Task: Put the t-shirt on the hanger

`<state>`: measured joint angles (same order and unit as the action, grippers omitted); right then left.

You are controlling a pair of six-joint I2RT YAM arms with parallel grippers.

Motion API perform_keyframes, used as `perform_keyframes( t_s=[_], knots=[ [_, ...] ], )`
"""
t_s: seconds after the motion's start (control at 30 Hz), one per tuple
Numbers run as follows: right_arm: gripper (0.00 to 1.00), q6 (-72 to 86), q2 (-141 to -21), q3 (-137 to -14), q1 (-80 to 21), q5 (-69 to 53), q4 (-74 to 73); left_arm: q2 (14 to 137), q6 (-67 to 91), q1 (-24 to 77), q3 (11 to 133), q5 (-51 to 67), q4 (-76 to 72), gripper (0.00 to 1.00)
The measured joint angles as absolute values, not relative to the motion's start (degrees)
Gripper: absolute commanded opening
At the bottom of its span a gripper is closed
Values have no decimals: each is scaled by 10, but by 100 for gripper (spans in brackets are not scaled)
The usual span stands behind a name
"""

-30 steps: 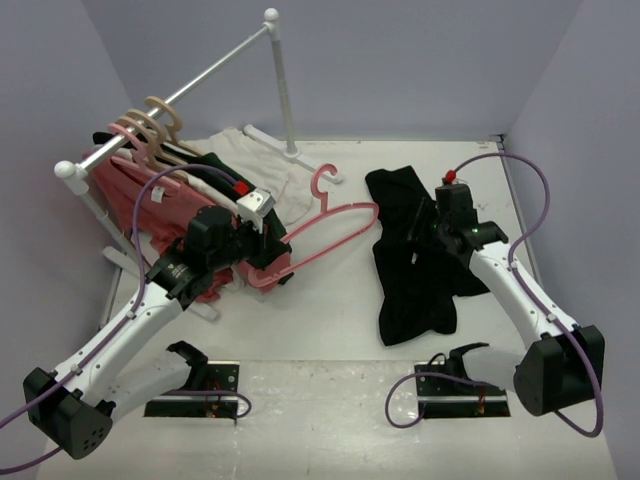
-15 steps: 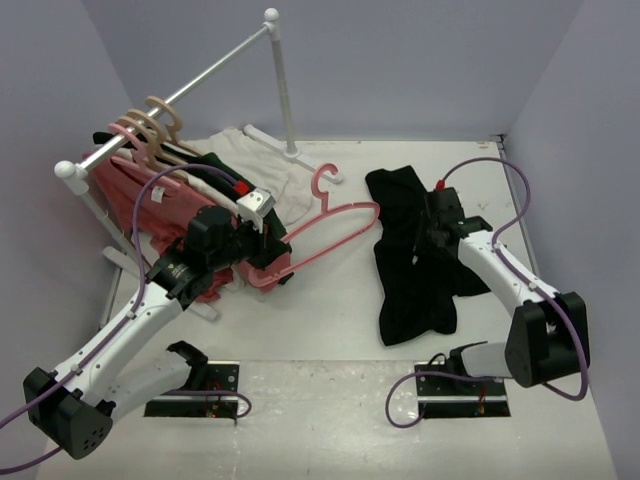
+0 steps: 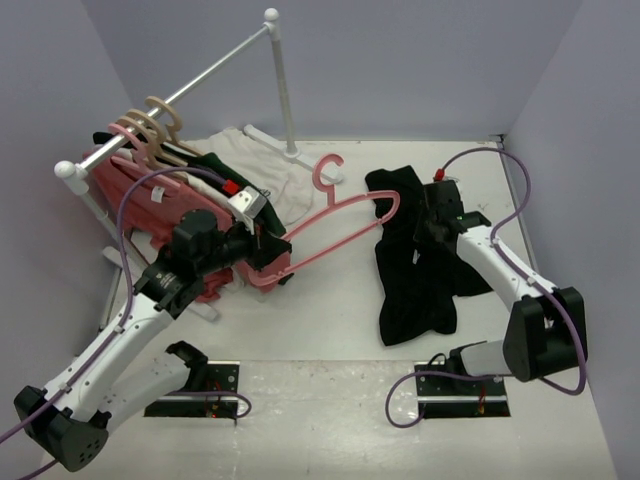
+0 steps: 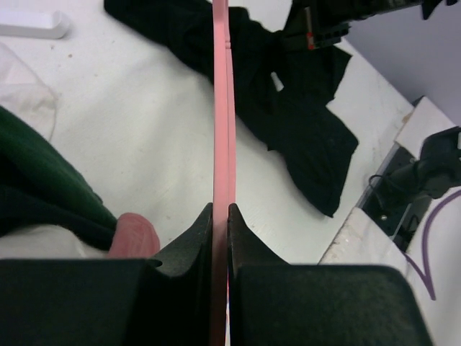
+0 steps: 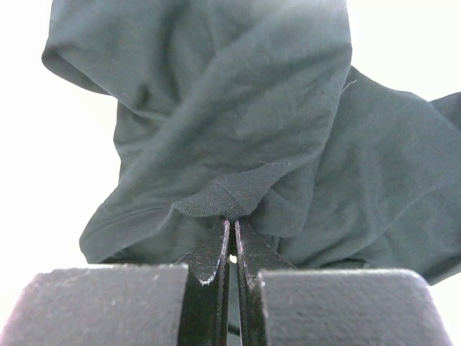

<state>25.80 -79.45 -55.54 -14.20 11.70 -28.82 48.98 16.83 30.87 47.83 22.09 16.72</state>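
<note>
Black t-shirt (image 5: 238, 130) is pinched between the right fingers (image 5: 210, 254); left fingers (image 4: 191, 241) clamp the hanger (image 4: 222, 108).

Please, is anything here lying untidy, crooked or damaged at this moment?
The t-shirt lies crumpled and twisted on the right side of the table, not spread flat. A white garment also lies in a heap on the table below the rack, behind the hanger. Nothing looks spilled or broken.

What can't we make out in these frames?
- Right wrist: which part of the t-shirt the right hand pinches; folds hide it.
- Left wrist: hanger in the left hand shows edge-on; hook cut off at top edge.
- Top: part of hanger's frame hidden under left hand.
</note>
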Motion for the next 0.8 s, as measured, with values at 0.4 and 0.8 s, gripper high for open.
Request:
perform_keyframes(
  t_s=[0.4, 0.8],
  knots=[
    [0, 252, -792, -683, -142, 128, -332, 506, 257, 321, 419, 339, 96, 0],
    [0, 252, -805, -695, -142, 130, -358, 508, 275, 327, 402, 297, 79, 0]
  ],
)
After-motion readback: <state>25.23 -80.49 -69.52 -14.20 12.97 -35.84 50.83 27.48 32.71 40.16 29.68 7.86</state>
